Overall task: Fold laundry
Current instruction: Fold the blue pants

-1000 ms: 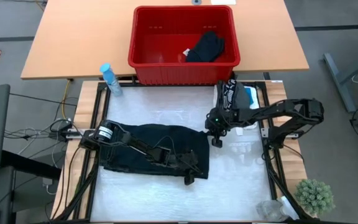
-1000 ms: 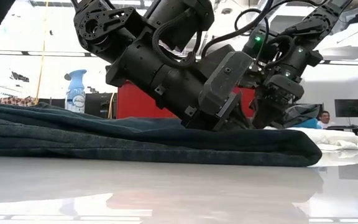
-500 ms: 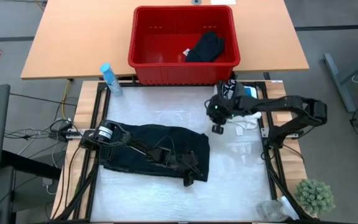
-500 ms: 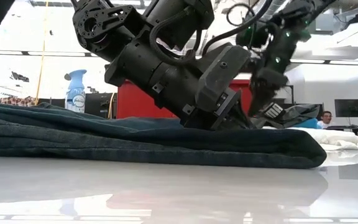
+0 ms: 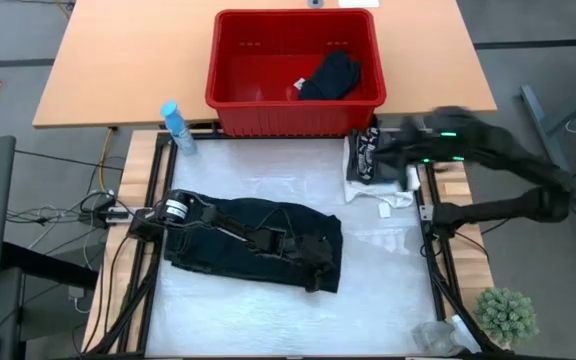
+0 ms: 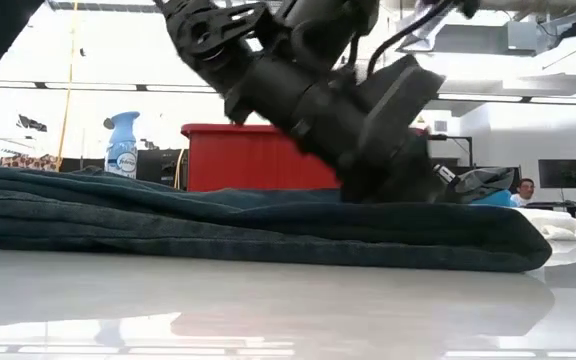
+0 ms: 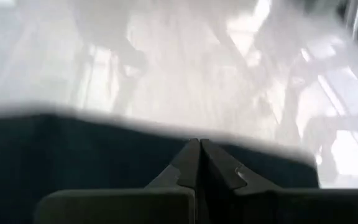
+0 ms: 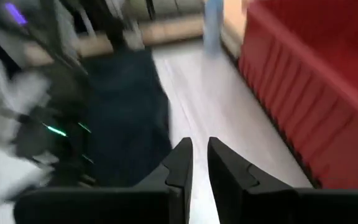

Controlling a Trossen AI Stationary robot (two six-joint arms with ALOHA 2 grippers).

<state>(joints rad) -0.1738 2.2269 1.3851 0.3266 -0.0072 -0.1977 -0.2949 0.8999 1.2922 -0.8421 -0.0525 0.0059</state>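
A: Now that the right arm has swung away, where does everything sit on the bench (image 5: 268, 330)?

B: Seen from above, a folded dark garment (image 5: 228, 225) lies at about eight o'clock from the bench's centre. The left gripper (image 5: 318, 283) is rising at its corner nearest five o'clock, its jaws pressed fully together. The wrist view shows those closed jaws against dark cloth, but I cannot tell whether any fabric is pinched between them.

A: And the right gripper?

B: The right gripper (image 8: 195, 163) is blurred in the overhead view, up at two o'clock over a small pile of white and patterned laundry (image 5: 376, 170). Its own wrist view shows the jaws parted by a narrow gap with nothing between them.

A: What changed from a second ago?

B: A second ago the right gripper was low beside the garment's three o'clock edge, with its jaws shut. It has since lifted, cracked open and pulled back towards two o'clock. The left gripper has slid a little towards three o'clock, and the garment's edge there has moved with it, so the fold looks longer and flatter.

A: What does that mean for the folding?

B: I judge that this garment is close to done and is being smoothed or shifted. The right arm seems to be pulling back out of the way.

A: Anything left to fold?

B: One black garment (image 5: 330, 76) remains in the red basket (image 5: 230, 100) at twelve o'clock.
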